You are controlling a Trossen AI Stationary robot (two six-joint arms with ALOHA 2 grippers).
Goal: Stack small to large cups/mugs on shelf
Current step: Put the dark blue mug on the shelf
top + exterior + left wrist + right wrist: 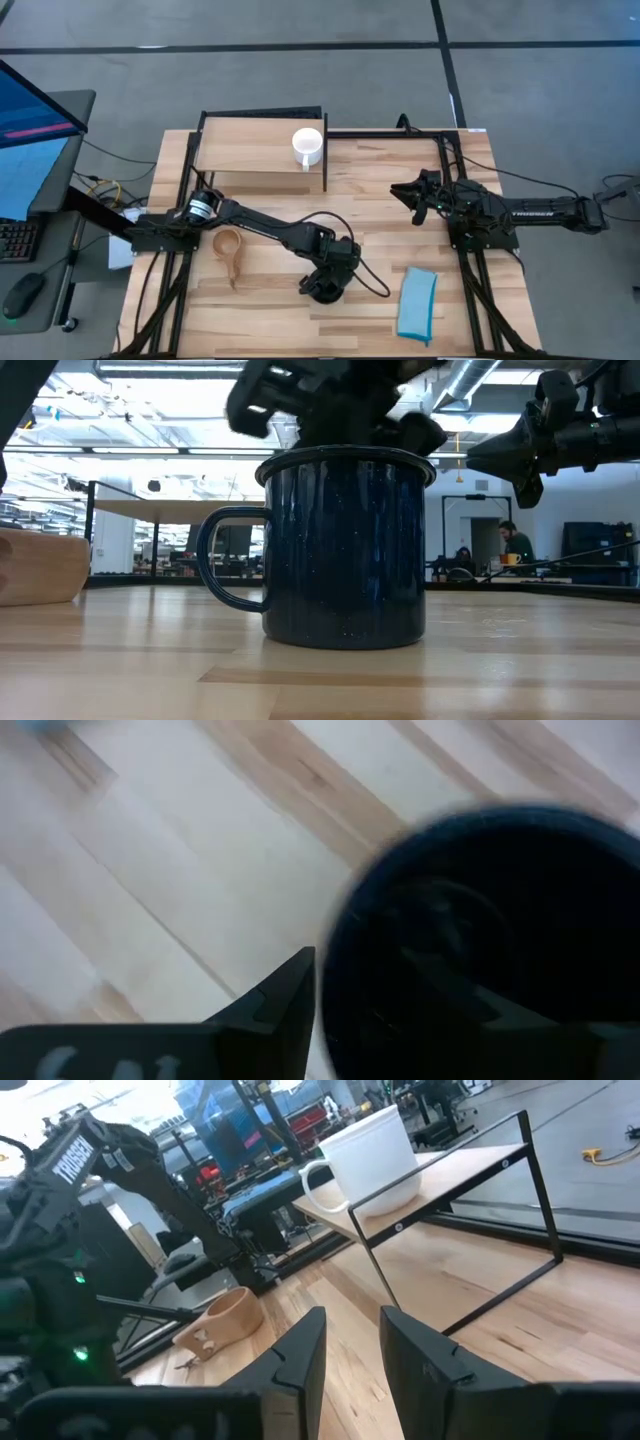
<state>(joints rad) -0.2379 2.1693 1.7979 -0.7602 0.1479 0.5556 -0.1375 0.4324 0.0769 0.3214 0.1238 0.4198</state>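
Observation:
The dark navy mug [345, 550] stands upright on its base on the tabletop, near the near edge. My left gripper [325, 283] is above it, pointing down and open. In the left wrist view one finger [285, 1010] stands outside the mug's wall and the other [450, 995] inside the mug [520, 920]. The white mug [307, 147] stands on the shelf [255, 150]. The wooden cup [228, 245] sits on the table to the left. My right gripper [402, 190] hovers right of the shelf, its fingers slightly apart and holding nothing.
A light blue folded cloth [418, 303] lies near the table's near right corner. The shelf's black frame [450, 1260] stands at the far left of the table. Bare wood planks lie between the shelf and the navy mug. People sit far off in the room behind.

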